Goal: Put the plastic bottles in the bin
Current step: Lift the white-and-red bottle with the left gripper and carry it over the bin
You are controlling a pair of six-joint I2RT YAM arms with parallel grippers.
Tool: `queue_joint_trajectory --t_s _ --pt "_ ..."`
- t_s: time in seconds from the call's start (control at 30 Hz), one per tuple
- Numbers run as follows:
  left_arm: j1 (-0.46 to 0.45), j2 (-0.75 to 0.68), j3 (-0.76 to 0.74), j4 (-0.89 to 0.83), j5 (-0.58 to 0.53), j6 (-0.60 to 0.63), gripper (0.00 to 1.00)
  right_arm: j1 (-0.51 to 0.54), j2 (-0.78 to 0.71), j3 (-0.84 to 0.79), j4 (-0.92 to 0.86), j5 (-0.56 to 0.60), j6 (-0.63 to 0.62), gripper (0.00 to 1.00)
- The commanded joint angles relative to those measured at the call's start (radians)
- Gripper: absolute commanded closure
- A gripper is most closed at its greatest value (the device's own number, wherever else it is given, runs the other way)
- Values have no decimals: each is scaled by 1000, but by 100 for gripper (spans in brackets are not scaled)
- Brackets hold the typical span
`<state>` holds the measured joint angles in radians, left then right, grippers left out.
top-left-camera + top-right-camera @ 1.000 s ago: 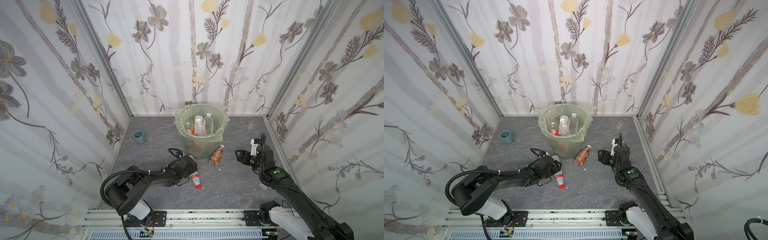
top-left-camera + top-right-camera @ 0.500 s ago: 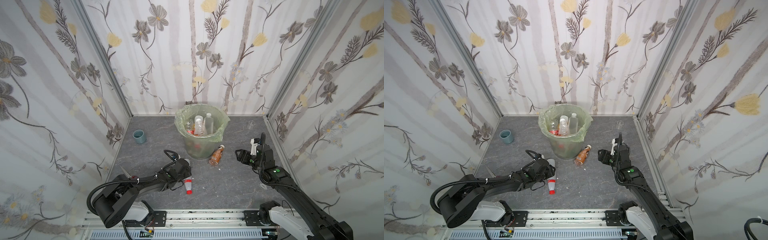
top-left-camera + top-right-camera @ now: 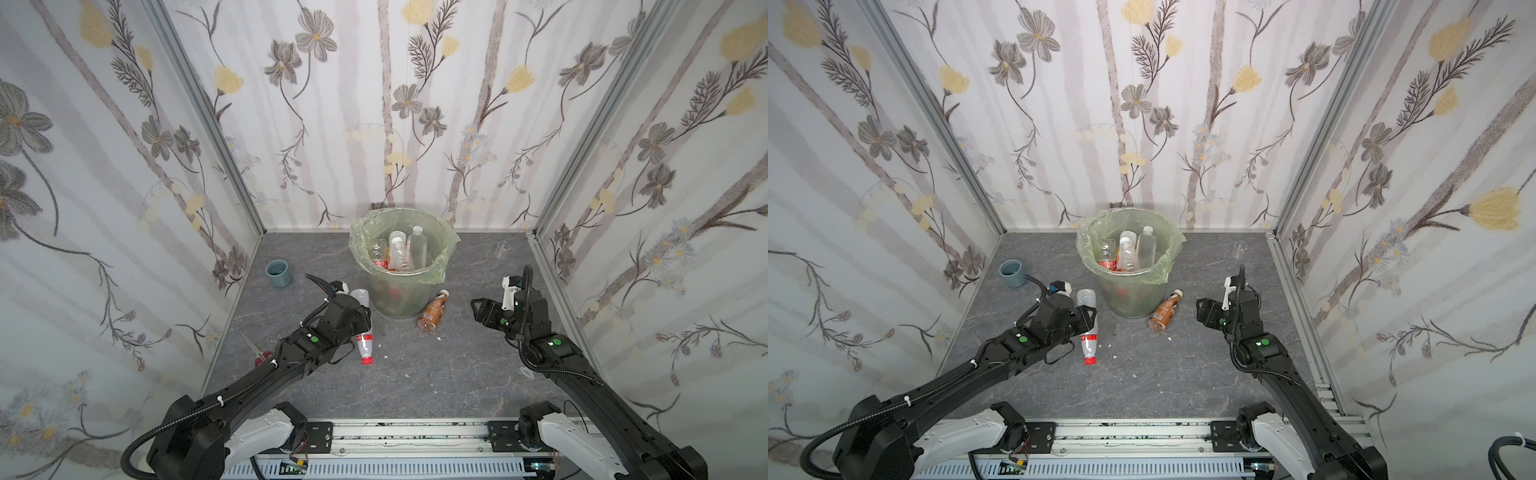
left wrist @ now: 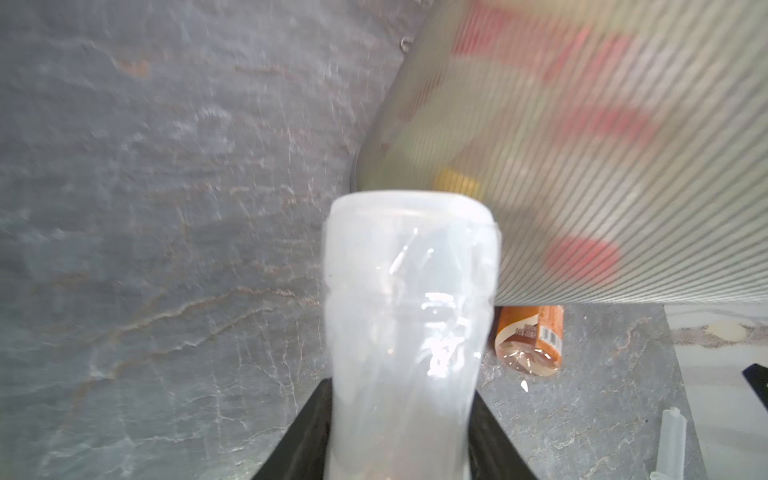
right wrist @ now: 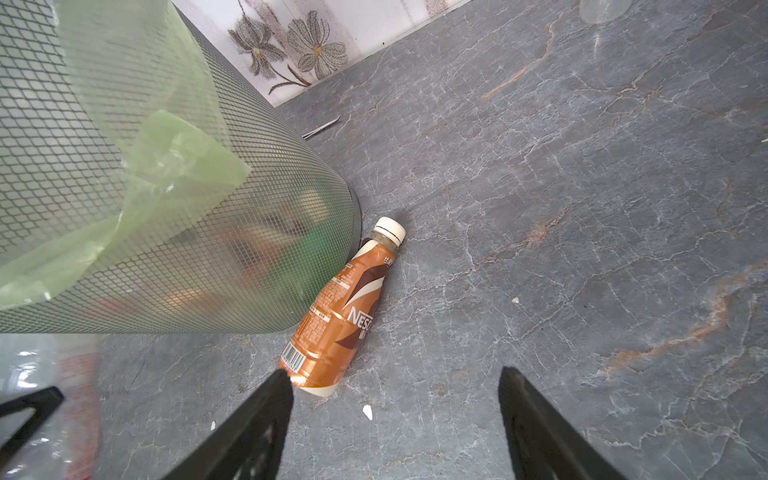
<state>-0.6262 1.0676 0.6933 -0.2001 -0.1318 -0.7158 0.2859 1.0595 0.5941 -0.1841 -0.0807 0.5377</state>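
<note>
The brown coffee bottle (image 5: 340, 307) bears the partly visible white letters "NESC" and a barcode.

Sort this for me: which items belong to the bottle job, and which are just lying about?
Job: round pale-green lined wire-mesh bin; bottles already inside it; clear red-capped plastic bottle in the left gripper; brown coffee bottle lying beside the bin.
Lying about: blue-grey cup; small clear beaker; red-handled scissors; metal tweezers; plastic syringe.
</note>
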Motion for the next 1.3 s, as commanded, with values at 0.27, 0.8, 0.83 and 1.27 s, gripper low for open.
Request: queue_joint_trajectory --t_s 0.27,0.8,0.83,1.27 --pt "104 -37 320 -210 16 193 54 -1 -15 1 5 -9 -5 21" --pt "110 215 777 -213 164 289 54 -1 -50 4 -15 -7 5 21" --pt "111 240 807 -213 163 300 54 -1 -53 3 -14 -5 4 21" --pt "140 601 1175 -211 128 389 54 -1 -108 -27 -27 -8 18 21"
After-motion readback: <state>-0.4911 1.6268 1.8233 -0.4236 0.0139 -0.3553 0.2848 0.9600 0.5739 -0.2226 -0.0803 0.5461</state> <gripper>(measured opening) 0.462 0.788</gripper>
